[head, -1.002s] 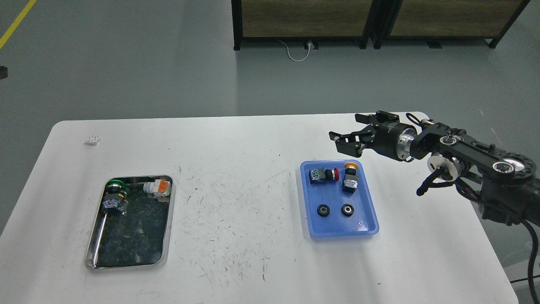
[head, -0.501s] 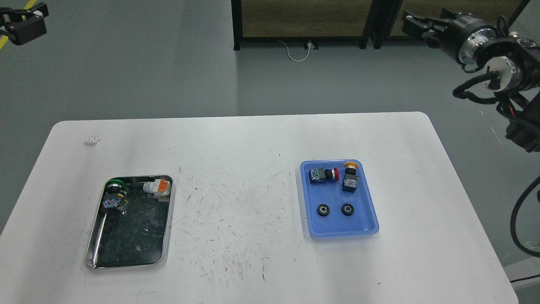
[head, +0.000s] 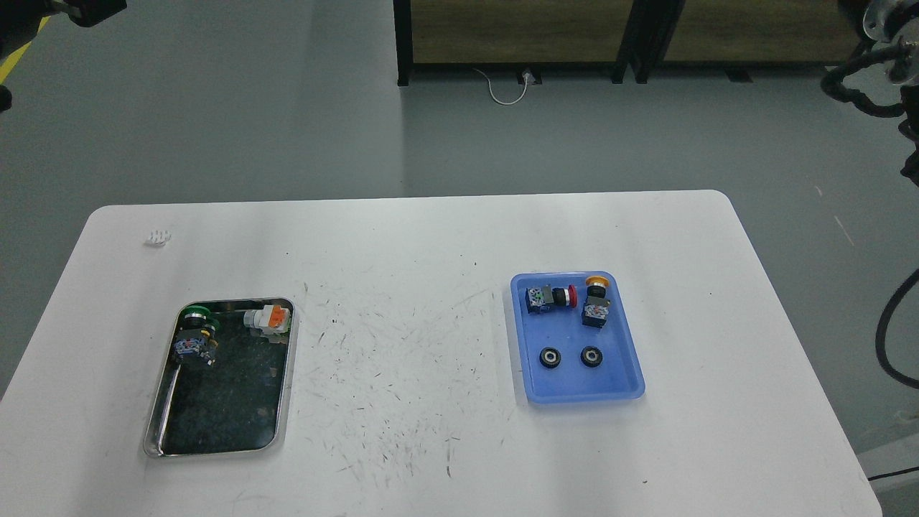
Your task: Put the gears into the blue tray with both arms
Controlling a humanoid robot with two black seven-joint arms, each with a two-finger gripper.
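Two black gears with silvery hubs lie side by side in the near half of the blue tray: the left gear and the right gear. Both arms are raised far off the table. Only a black piece of my left gripper shows at the top left corner, too cropped to read its fingers. Of my right arm only a wrist part and cables show at the top right edge; its gripper is out of view. Neither arm is near the tray.
In the blue tray's far half lie a red-capped switch and a yellow-capped switch. A steel tray at the left holds a green-capped switch and an orange one. A small white piece lies far left.
Both arms have gone up: the right gripper rose from above the blue tray and left the view, the left one slid to the top edge. The gears stayed put.
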